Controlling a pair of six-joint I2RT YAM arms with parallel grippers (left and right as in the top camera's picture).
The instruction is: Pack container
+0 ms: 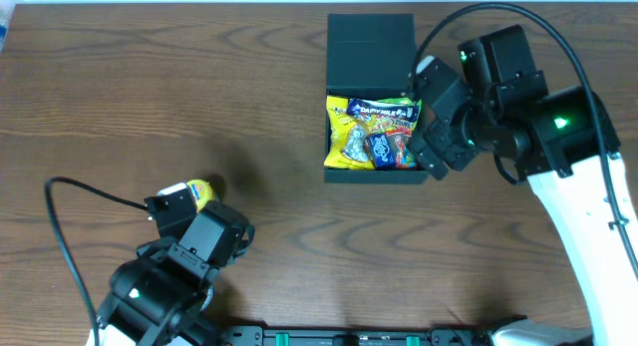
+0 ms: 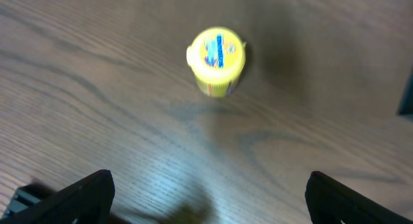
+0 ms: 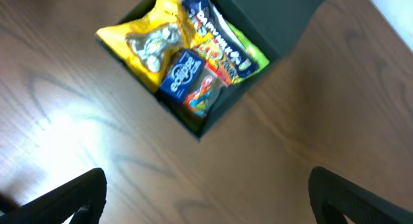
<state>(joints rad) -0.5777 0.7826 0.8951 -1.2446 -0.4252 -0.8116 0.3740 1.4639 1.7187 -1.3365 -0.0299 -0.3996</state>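
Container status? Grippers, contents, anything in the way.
Left gripper open, empty, facing yellow tub on table. Right gripper open, empty, by container. Container open, snack packets inside. No obstruction seen.

Ahead of the jaws of the left gripper (image 2: 210, 188), the yellow tub (image 2: 216, 61) was blurred, its label unreadable. Beyond the jaws of the right gripper (image 3: 206, 185), the container (image 3: 271, 24) ran off the top edge, and the print on the snack packets (image 3: 187, 69) was smeared.
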